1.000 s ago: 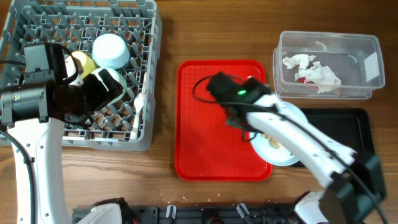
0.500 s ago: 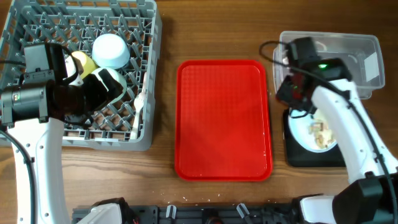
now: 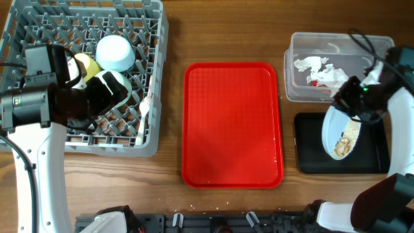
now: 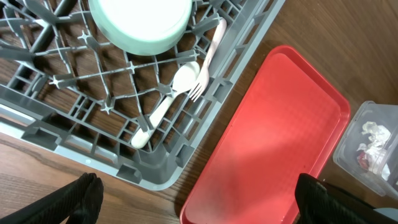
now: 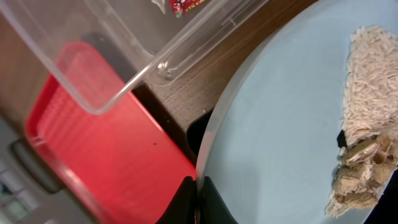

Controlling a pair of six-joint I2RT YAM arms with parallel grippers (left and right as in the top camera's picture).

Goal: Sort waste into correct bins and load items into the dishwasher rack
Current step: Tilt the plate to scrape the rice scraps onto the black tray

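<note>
The right hand (image 5: 198,190) pinches the plate (image 3: 334,126) of scraps (image 3: 345,143) tilted over the black tray (image 3: 310,162); left hand (image 4: 199,196) spread.

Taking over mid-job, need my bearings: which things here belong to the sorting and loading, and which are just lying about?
Job: plate with food scraps, in right gripper over black tray; clear tub with napkins, wrapper; rack holding pale blue bowl, green bowl, yellow cup, fork, spoon.
Lying about: red serving tray.
</note>
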